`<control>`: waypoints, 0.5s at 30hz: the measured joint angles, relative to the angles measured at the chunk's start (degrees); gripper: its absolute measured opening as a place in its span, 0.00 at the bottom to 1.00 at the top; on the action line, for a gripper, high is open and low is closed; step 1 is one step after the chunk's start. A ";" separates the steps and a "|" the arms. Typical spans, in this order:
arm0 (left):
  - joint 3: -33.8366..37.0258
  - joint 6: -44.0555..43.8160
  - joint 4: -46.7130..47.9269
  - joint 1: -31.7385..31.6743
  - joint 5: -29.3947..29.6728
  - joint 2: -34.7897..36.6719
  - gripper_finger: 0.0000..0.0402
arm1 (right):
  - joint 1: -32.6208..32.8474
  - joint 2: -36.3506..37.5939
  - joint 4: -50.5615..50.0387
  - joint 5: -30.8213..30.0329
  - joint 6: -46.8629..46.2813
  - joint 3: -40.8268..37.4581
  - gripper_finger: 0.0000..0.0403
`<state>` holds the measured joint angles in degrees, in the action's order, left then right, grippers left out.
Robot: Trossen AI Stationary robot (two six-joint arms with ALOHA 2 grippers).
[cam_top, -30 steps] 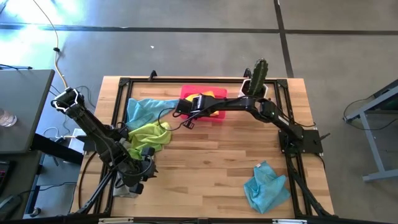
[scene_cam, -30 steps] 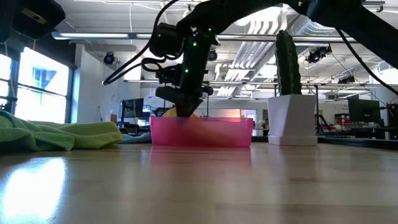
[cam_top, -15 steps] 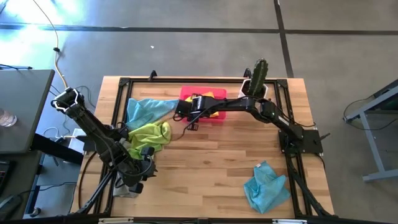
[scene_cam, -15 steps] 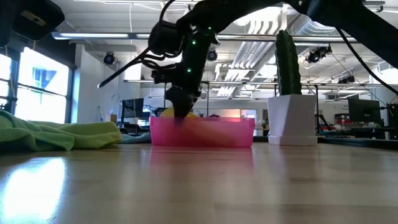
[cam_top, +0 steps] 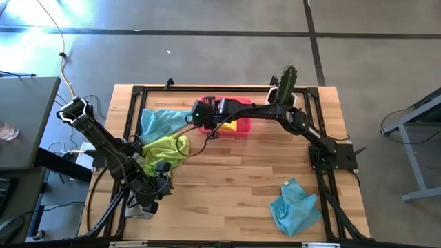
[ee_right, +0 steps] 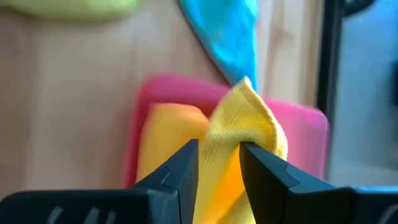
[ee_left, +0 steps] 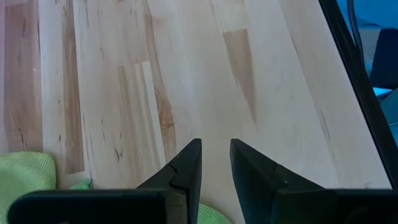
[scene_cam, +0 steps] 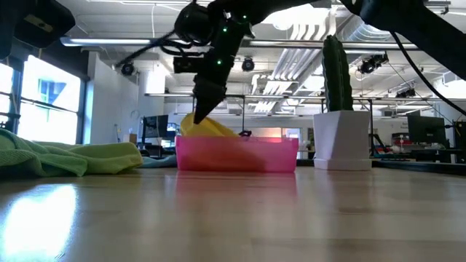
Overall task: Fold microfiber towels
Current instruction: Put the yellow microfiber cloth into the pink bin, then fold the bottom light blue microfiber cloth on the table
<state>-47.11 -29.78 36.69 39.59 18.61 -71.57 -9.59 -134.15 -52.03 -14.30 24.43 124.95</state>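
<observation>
High view, from the table's left: the left arm is folded low at the near-left corner, and its left gripper (cam_top: pixel 157 195) hangs over bare wood just in front of the lime green towel (cam_top: pixel 165 149). In the left wrist view that gripper (ee_left: pixel 215 163) has its jaws a little apart with nothing between them, the wooden table (ee_left: pixel 186 74) under them and a bit of the green cloth (ee_left: pixel 25 177) at the edge.

The lime green towel lies crumpled at the left side of the table, touching a light blue towel (cam_top: pixel 160 120) that is spread behind it toward the far-left corner. From the low view the green towel (scene_cam: pixel 73 158) is a flat heap at the left.

Next comes the pink tray (cam_top: pixel 242 126) at the middle of the far edge. The right arm reaches across from its base at the right, and the right gripper (cam_top: pixel 200 114) is over the tray's left end. It pinches the yellow towel (ee_right: pixel 245 134) between its jaws. In the right wrist view the cloth is drawn up into a peak, with the rest of it down in the tray (ee_right: pixel 305 118). The low view shows the yellow towel (scene_cam: pixel 207 128) lifted above the tray's rim (scene_cam: pixel 237 154), a corner gripped by the right gripper (scene_cam: pixel 201 113).

Right of the tray stands a cactus in a white pot (cam_top: pixel 286 86). Well apart, near the front-right corner, a second light blue towel (cam_top: pixel 295 205) lies rumpled.
</observation>
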 joint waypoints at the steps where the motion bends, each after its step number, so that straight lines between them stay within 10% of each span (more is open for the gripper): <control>1: -0.01 0.00 0.00 0.00 0.00 0.01 0.19 | -0.17 0.00 -0.14 1.73 -0.38 0.03 0.27; 15: 0.00 -0.14 1.66 0.19 0.00 0.00 0.19 | -1.43 1.43 -12.67 3.79 -7.89 -0.14 0.27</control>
<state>-47.11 -29.92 38.35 39.78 18.61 -71.57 -11.03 -132.71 -64.70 -10.50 16.53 124.81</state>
